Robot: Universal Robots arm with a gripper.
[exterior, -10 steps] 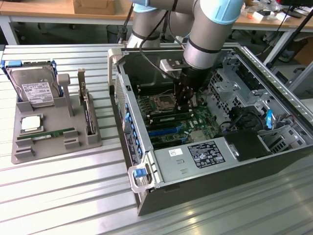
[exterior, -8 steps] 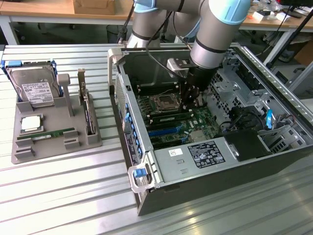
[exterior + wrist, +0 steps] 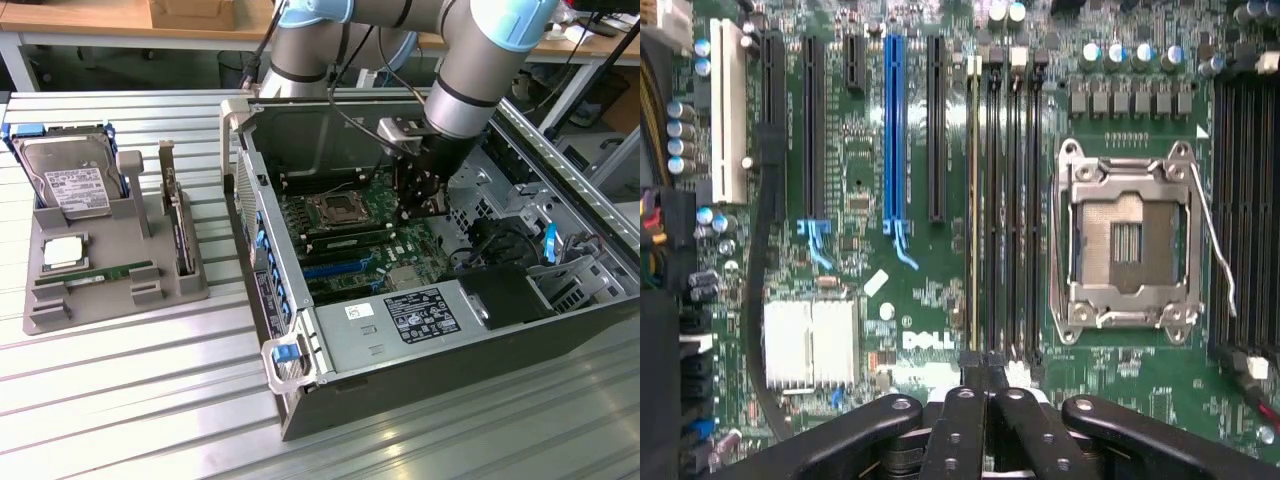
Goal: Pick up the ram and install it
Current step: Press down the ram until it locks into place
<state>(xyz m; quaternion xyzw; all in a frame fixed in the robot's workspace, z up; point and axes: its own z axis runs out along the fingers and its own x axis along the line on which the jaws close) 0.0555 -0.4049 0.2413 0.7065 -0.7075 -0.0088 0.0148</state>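
Observation:
The ram [image 3: 105, 272], a thin green stick, lies flat in the grey holder tray [image 3: 60, 310] on the exterior view's left, far from the arm. My gripper [image 3: 430, 205] hangs inside the open computer case over the motherboard [image 3: 370, 255]. In the wrist view the gripper [image 3: 985, 375] has its two black fingers pressed together with nothing between them, right at the end of the row of long memory slots [image 3: 1005, 200]. One slot [image 3: 973, 200] shows a pale thin line along its length; I cannot tell what it is.
The tray also holds a hard drive [image 3: 70, 175], a square silver processor chip [image 3: 62, 252] and an upright card with a metal bracket [image 3: 178, 225]. An open processor socket [image 3: 1128, 245] sits beside the memory slots. The case's side wall [image 3: 250, 200] stands between tray and motherboard.

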